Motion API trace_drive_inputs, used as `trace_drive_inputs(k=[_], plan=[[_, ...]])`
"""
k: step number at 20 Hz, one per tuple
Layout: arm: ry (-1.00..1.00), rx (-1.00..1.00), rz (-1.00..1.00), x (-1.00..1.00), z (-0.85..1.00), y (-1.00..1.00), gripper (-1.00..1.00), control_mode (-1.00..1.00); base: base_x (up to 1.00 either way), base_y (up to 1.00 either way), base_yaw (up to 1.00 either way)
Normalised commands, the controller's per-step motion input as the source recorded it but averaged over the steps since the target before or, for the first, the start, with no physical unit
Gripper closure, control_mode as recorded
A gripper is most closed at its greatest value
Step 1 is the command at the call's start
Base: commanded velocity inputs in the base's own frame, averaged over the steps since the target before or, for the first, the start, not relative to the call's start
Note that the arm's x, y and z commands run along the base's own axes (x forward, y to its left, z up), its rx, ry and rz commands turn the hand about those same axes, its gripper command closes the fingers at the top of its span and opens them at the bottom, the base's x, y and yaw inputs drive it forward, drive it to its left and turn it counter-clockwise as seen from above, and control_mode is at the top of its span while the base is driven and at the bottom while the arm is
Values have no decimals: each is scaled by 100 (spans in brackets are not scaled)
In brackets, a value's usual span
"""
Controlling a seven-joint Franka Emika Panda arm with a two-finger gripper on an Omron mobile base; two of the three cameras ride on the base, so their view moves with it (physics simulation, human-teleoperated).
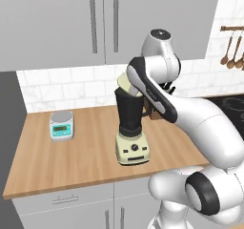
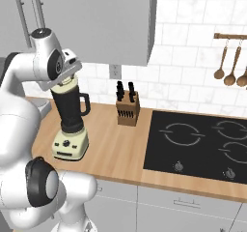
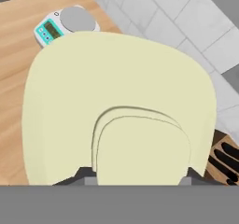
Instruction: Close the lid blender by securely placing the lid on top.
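one lid [image 3: 116,106], pale cream-yellow, sits clamped by its raised centre knob in the gripper [image 3: 140,178]; in the hand view the two dark finger tips press against either side of that knob, so the pincer is narrow and closed on it. from the left base view the lid [image 1: 125,84] hangs tilted just above the open mouth of the blender [image 1: 131,128], its near edge seeming to touch or almost touch the dark jar's rim, though i cannot tell whether contact is made. the blender stands upright on the wooden counter [image 1: 71,156], with a small grey-and-teal scale [image 1: 62,125] well apart to one side and a knife block [image 2: 128,108] behind it in the right base view. the step in hand looks like the final lowering and seating. my judgement is that the next move calls for levelling the lid square to the jar top, centring it, then pressing straight down before letting go.
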Motion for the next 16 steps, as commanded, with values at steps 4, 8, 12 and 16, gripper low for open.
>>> trace_drive_inputs(k=[4, 8, 12, 16], plan=[[9, 0, 0, 4, -36, 11, 100, -100, 0, 0, 0], [22, 0, 0, 41, -41, 42, 100, -100, 0, 0, 0], [22, 0, 0, 24, -84, 28, 100, -100, 0, 0, 0], [1, 0, 0, 0, -100, 0, 100, -100, 0, 0, 0]])
